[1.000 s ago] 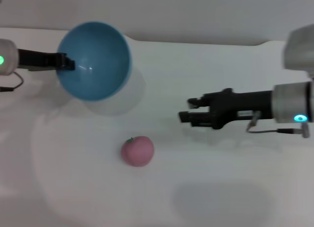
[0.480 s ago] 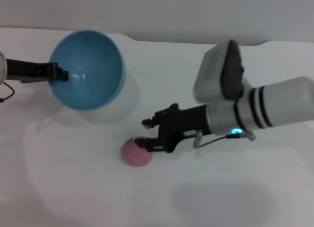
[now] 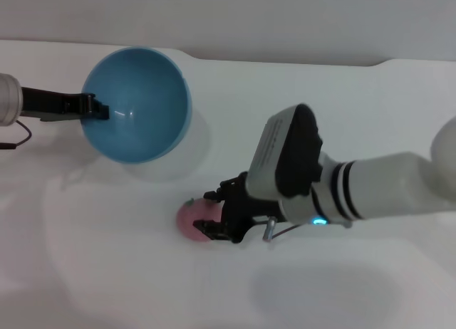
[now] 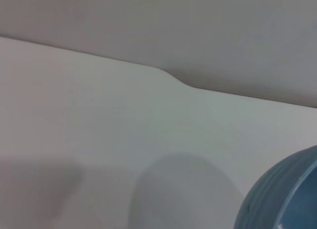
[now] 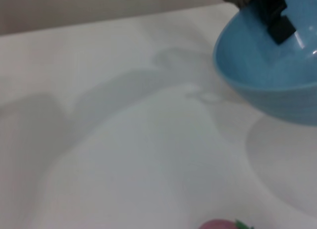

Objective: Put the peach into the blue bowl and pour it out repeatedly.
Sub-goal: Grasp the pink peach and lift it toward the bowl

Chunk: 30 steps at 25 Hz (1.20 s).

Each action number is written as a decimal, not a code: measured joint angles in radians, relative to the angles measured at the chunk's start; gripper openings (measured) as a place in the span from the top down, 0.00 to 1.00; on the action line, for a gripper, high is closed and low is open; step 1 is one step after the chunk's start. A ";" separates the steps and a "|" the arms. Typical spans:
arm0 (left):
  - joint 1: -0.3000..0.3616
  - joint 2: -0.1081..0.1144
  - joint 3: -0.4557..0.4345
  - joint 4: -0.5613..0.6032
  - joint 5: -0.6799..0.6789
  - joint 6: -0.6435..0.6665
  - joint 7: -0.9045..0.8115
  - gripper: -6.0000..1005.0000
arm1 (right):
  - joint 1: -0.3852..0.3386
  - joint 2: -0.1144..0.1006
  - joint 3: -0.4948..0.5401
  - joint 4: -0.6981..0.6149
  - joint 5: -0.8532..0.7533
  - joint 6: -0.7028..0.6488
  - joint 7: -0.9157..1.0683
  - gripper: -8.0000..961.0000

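Bare white table (image 3: 128, 272) all round; only blue bowl (image 3: 135, 105) obstructs

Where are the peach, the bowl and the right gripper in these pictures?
peach (image 3: 189, 218): head view, its visible left side.
bowl (image 3: 139, 112): head view, inner wall.
right gripper (image 3: 211, 213): head view, midway between its fingertips, at the peach.

Peach (image 3: 191, 219): pink, lay on my table, half hidden.
Bowl (image 3: 139, 108): glossy blue, empty, tilted up.
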 joint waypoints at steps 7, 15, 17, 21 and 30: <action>-0.008 -0.013 0.001 -0.004 0.003 0.003 0.006 0.99 | -0.003 0.000 -0.099 -0.003 0.042 0.087 0.003 0.46; -0.010 -0.027 0.006 -0.003 0.003 0.005 0.006 0.99 | -0.007 0.000 -0.114 0.006 0.078 0.086 0.002 0.53; -0.010 -0.030 0.011 -0.002 0.003 0.005 0.006 0.99 | -0.010 0.000 -0.111 0.008 0.078 0.084 0.002 0.56; -0.013 -0.034 0.013 -0.002 0.003 0.005 0.007 0.99 | -0.030 0.000 -0.088 -0.003 0.078 0.078 0.003 0.68; -0.024 -0.039 0.059 -0.010 0.003 0.000 0.001 0.99 | -0.170 -0.016 0.247 -0.028 0.075 -0.082 -0.005 0.87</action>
